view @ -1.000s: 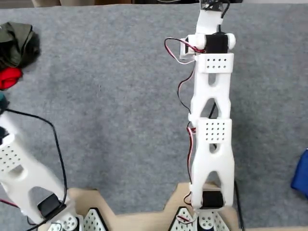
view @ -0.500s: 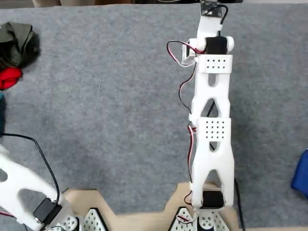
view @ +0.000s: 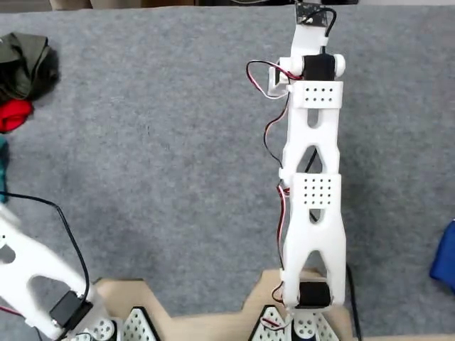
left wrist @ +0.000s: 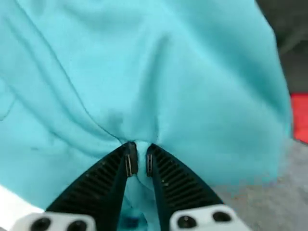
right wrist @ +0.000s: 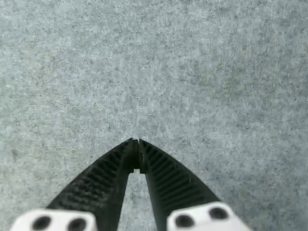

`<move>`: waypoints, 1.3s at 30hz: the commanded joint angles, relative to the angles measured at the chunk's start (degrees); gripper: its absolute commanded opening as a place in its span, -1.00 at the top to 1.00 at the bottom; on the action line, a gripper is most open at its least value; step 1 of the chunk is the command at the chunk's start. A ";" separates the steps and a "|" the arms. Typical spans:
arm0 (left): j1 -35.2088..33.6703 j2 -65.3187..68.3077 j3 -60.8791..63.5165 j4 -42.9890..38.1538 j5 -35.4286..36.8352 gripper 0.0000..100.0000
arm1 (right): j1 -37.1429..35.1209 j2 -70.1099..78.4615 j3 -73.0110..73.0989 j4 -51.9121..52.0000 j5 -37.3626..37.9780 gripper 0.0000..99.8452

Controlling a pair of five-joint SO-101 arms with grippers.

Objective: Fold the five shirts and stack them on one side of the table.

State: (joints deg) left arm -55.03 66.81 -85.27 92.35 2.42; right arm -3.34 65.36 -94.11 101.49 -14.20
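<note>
At the left gripper [left wrist: 138, 161], ribbed black on white mounts, I saw a plain turquoise fabric shirt [left wrist: 159, 72], with bright red cloth [left wrist: 299, 118] beyond it. The right gripper [right wrist: 139, 156] was the same black, over a mottled grey felt table cover [right wrist: 202, 72]. Farther off, a crumpled dark olive garment [view: 25, 60] and a deep blue cloth [view: 446, 264] were unpatterned.

left arm [view: 32, 266] drew back (leftward, lower)

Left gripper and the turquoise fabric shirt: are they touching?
Touching. The left wrist view shows the left gripper shut on a bunched fold of the turquoise fabric shirt.
</note>
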 commanded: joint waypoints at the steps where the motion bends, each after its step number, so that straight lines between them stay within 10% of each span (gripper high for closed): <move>1: 4.31 -0.66 -11.43 5.71 0.00 0.96 | -0.75 -0.22 -1.45 0.53 0.18 0.98; 35: 63.56 -17.54 -10.29 8.44 0.00 0.96 | 15.25 -0.57 -1.45 0.70 0.79 0.98; 39: 70.07 -17.54 -10.29 8.44 0.09 0.96 | 16.92 -1.45 -1.45 0.79 10.46 0.98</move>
State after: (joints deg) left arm 10.64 53.89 -92.92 100.18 2.42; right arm 11.87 65.36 -94.11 101.49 -10.15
